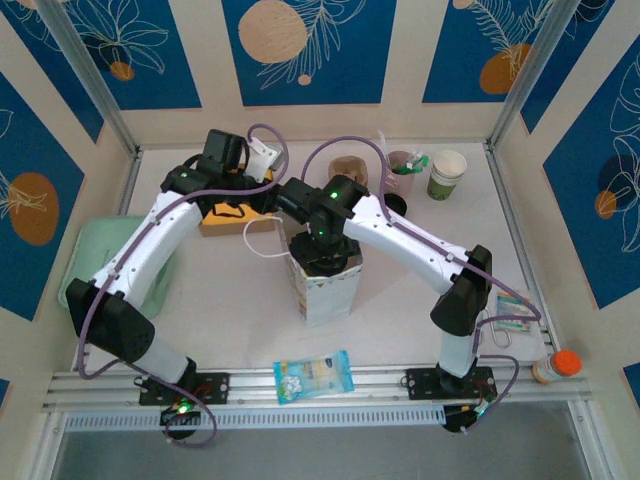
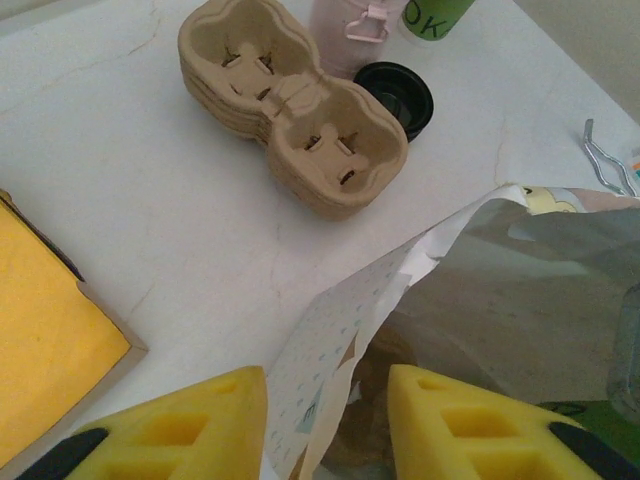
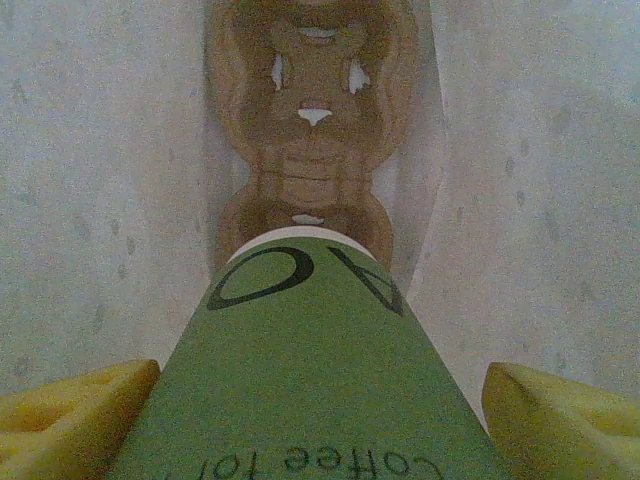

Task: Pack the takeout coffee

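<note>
Top view: you have both arms meeting over the paper bag (image 1: 325,290), which stands upright on the tabletop (image 1: 220,310), and your right tool (image 1: 322,250) sits in its open mouth. Beyond that tool and well apart from it stand the carrier stack (image 1: 348,170), a pink cup (image 1: 404,170) and a second green cup (image 1: 447,175). A yellow box (image 1: 235,215) lies to the tool's left. Left wrist view: your left tool (image 2: 325,390) has the bag's printed top edge running up between its two yellow fingers (image 2: 180,425). The fingers stand narrowly apart and are not pressed together on the paper, so no clamp on the bag is confirmed. Ahead of this tool you see the carrier stack with the round black lid (image 2: 397,95) just beside it, and the yellow box lies off to the tool's left. Right wrist view: your right tool is spread wide and closed on the takeout coffee cup (image 3: 300,310), with a finger against each green side. The cup hangs inside the bag with its white-edged end pointing away from the tool, directly over a brown pulp carrier (image 3: 315,100) lying at the bottom of the bag. Whether cup and carrier touch cannot be told.
</note>
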`<move>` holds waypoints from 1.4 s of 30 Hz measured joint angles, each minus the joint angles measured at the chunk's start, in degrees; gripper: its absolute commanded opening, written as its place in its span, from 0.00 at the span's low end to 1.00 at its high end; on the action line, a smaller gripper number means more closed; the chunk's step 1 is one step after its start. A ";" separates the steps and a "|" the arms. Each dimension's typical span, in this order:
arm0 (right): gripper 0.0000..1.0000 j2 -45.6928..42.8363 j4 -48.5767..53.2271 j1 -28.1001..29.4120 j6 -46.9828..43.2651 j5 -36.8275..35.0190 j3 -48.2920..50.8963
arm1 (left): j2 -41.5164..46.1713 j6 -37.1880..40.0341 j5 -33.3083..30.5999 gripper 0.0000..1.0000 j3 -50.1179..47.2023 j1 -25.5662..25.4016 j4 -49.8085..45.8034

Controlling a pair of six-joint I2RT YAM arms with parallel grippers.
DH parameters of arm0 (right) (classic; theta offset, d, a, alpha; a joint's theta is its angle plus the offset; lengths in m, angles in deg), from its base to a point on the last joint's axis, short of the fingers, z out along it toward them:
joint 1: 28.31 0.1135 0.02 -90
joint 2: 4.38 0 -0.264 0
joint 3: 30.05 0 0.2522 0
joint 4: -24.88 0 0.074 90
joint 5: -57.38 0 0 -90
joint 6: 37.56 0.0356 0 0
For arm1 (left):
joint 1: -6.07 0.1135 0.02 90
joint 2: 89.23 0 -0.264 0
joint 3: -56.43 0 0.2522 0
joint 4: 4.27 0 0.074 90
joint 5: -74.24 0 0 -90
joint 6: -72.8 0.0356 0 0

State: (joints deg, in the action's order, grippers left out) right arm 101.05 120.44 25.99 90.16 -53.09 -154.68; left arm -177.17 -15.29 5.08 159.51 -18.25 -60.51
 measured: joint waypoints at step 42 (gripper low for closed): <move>0.39 2.71 -3.45 0.46 3.89 5.75 7.87 | 5.70 -5.27 -3.04 0.10 -7.54 -1.99 5.16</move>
State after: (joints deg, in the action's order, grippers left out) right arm 103.76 116.99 26.45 94.05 -47.34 -146.82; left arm -171.46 -20.56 2.04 151.97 -20.24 -55.35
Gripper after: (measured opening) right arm 0.824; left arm 0.098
